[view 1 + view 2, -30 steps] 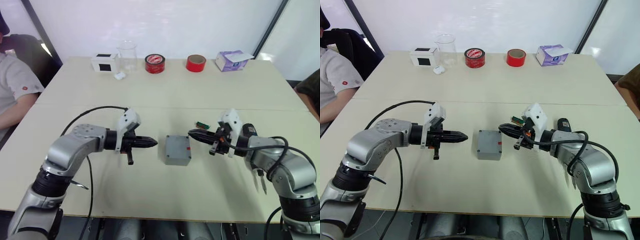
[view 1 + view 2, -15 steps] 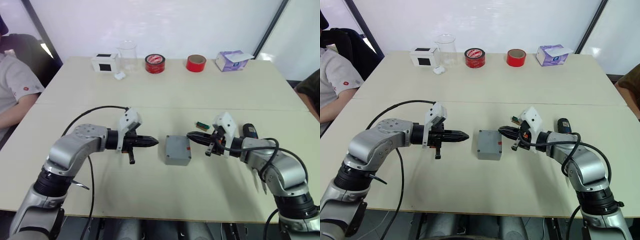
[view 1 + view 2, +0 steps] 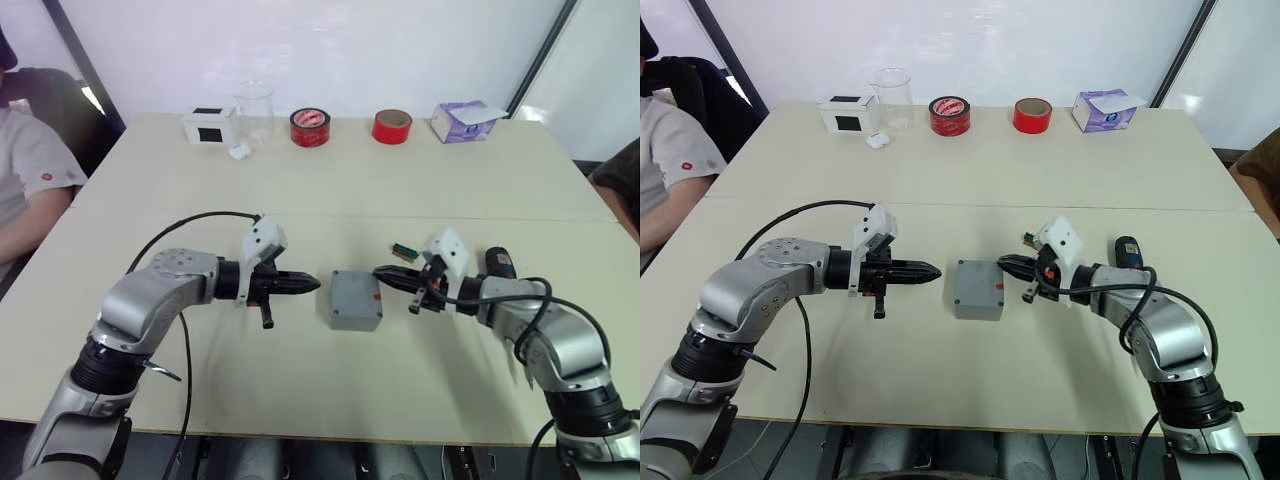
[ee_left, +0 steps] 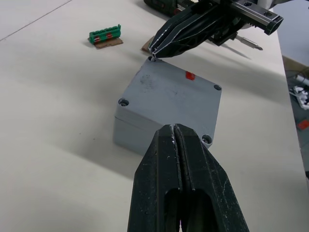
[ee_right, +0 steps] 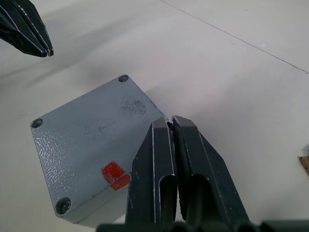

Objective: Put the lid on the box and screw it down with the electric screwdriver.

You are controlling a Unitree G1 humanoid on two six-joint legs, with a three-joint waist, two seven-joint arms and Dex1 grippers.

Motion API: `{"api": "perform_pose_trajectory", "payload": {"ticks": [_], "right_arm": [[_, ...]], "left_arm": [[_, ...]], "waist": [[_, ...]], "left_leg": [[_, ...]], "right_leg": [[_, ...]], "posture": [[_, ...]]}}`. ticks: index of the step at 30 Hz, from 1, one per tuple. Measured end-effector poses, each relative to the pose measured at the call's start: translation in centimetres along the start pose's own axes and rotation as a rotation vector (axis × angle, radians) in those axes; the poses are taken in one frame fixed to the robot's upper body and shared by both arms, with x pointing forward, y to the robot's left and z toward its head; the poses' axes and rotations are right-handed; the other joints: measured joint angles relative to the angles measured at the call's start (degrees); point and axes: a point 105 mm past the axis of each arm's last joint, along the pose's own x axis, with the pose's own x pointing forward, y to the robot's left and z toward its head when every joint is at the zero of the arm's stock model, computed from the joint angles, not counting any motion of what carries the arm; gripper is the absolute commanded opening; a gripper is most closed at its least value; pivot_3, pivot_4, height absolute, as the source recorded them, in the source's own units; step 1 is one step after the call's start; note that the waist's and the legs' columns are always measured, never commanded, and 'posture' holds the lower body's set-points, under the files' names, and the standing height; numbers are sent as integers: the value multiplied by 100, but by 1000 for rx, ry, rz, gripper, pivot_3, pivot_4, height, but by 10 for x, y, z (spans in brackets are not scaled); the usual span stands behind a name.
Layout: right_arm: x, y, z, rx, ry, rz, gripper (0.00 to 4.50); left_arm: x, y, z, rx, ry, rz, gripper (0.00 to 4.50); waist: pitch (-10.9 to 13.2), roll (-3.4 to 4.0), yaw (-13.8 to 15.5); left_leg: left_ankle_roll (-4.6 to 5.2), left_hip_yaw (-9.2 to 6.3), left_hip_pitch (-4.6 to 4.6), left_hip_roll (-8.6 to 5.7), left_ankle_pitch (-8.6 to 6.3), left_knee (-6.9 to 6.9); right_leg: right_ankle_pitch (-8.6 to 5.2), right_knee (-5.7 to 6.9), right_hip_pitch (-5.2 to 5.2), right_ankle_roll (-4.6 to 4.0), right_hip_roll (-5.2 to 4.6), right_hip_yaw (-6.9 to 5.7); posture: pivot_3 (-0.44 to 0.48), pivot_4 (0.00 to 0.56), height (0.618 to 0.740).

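Observation:
The grey box (image 3: 354, 312) stands mid-table with the lid (image 3: 356, 293) lying on top, red spot up. In the left wrist view the lid (image 4: 176, 94) shows screw holes at its corners. My left gripper (image 3: 315, 285) is shut and empty, its tip just short of the box's left side. My right gripper (image 3: 378, 271) is shut on a small screw, its tip touching the lid's far right corner (image 5: 161, 118). The electric screwdriver (image 3: 497, 262) lies on the table behind my right forearm, partly hidden.
A small green terminal block (image 3: 404, 250) lies just beyond the right gripper. Along the far edge stand a white box with a black patch (image 3: 211, 125), a clear beaker (image 3: 254, 110), two red tape rolls (image 3: 310, 127) and a purple tissue box (image 3: 465, 120). A person (image 3: 25, 180) sits at the left.
My right gripper has moved down until its tip reached the lid's corner. My left gripper has edged slightly right toward the box. The box has stayed put.

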Motion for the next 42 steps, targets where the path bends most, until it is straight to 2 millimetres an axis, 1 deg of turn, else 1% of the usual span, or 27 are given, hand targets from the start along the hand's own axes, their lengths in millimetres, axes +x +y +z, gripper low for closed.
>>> {"api": "perform_pose_trajectory", "payload": {"ticks": [1,2,3,4,5,6,8,13,15,17,18,19,21,22,23,24,26,27,28,30,31,34,35,38,42], "right_arm": [[0,0,0,-4,2,-2,63],[0,0,-1,-8,5,-3,596],[1,0,-1,-10,9,-3,885],[1,0,-1,-10,10,-3,1283],[1,0,-2,-11,12,-4,1776],[0,0,-2,-11,13,-5,2137],[-1,-1,-2,-14,22,-7,3004],[-7,-5,-5,-11,61,-5,3004],[-12,-9,0,19,44,-22,3004],[-17,-17,11,48,15,-54,3004],[-22,-23,22,63,-12,-80,3478],[-28,-29,31,78,-29,-106,3669],[-46,-42,48,90,-29,-160,4358],[-56,-48,53,92,-12,-190,4454],[-65,-53,56,88,11,-216,4454],[-75,-58,56,93,55,-244,4454],[-96,-70,51,142,157,-315,4454],[-111,-77,42,199,246,-371,4454],[-133,-83,33,273,355,-450,4454],[-155,-84,20,356,492,-521,4454],[-161,-84,15,392,534,-539,4454],[-167,-86,-1,506,593,-555,4454],[-170,-89,-9,574,618,-570,4454],[-172,-89,-13,635,640,-570,4454],[-167,-81,-23,667,706,-519,4454]], "left_arm": [[0,0,0,0,0,0,0],[0,0,0,0,0,1,0],[0,0,0,0,0,1,0],[0,0,0,0,0,1,0],[0,0,0,0,0,2,0],[0,0,0,0,0,2,0],[0,0,0,0,0,2,0],[1,0,1,0,-6,0,0],[4,-1,2,-1,-20,-5,0],[7,-3,4,-2,-36,-17,0],[9,-5,6,-2,-46,-27,0],[10,-7,9,1,-55,-38,0],[12,-11,15,23,-69,-59,0],[13,-13,18,39,-71,-68,0],[13,-14,22,52,-76,-74,0],[14,-16,25,66,-82,-84,0],[17,-23,29,88,-96,-117,0],[20,-30,30,108,-99,-152,0],[24,-41,31,129,-99,-201,0],[29,-52,33,157,-102,-246,0],[32,-57,34,169,-109,-266,0],[39,-66,36,193,-121,-308,0],[41,-69,34,196,-117,-324,0],[45,-73,28,203,-105,-336,0],[48,-78,21,202,-91,-344,0]], "waist": [[0,0,0],[0,0,0],[0,0,-1],[0,0,-1],[0,0,-1],[0,0,0],[0,0,2],[0,0,2],[0,0,2],[0,0,1],[1,-1,1],[1,-1,3],[1,-1,23],[0,-1,34],[0,-2,38],[0,-2,42],[1,0,48],[3,5,67],[3,5,85],[2,4,90],[2,3,89],[1,4,35],[1,5,15],[0,7,-13],[0,7,-2]], "left_leg": [[0,0,0,0,0,0],[0,0,0,0,0,0],[0,0,0,0,0,0],[0,0,0,0,0,0],[0,0,0,0,0,0],[0,0,0,0,0,0],[0,0,0,0,0,0],[0,0,0,0,0,0],[0,0,0,0,0,0],[0,0,0,0,0,0],[0,0,0,1,0,0],[0,0,0,2,0,0],[0,-3,-3,6,0,0],[0,-3,-3,5,0,0],[1,-1,-3,2,0,1],[1,-1,-3,1,0,0],[2,2,-4,2,-1,1],[2,4,-5,4,-1,-2],[3,6,-6,6,-1,-3],[3,6,-6,9,-2,-4],[3,6,-6,8,-2,-5],[3,16,-4,4,-2,-4],[3,16,-5,4,-2,-4],[4,16,-5,4,-2,-5],[5,14,-6,4,-3,-8]], "right_leg": [[0,0,0,0,0,0],[0,0,0,-1,0,0],[0,0,0,-1,0,0],[0,0,0,-1,0,0],[0,0,0,-1,0,0],[0,0,0,0,0,0],[0,0,0,-1,0,0],[-1,0,0,-1,0,0],[0,0,0,-1,0,0],[0,0,0,0,-1,1],[0,0,0,0,0,0],[1,0,0,1,-1,1],[0,-2,0,0,-3,-1],[-1,-3,0,-3,-4,-1],[-5,-6,2,-9,-4,-1],[-5,-9,2,-11,-4,-1],[-8,-13,2,-15,-5,2],[-9,-16,0,-17,-8,4],[-9,-22,0,-18,-8,6],[-9,-34,2,-20,-4,6],[-9,-38,2,-20,-3,6],[-9,-42,3,-20,2,15],[-9,-43,2,-20,2,16],[-8,-43,0,-18,6,17],[-8,-44,-1,-18,6,18]], "posture": [[0,150,740],[0,150,740],[0,150,740],[0,150,740],[0,150,740],[0,150,740],[0,150,740],[0,150,740],[0,150,740],[0,150,740],[0,150,740],[0,150,740],[0,150,740],[0,150,740],[0,150,740],[0,150,740],[0,150,740],[0,150,740],[0,150,740],[0,150,740],[0,150,740],[0,150,740],[0,150,740],[0,150,740],[0,150,740]]}}
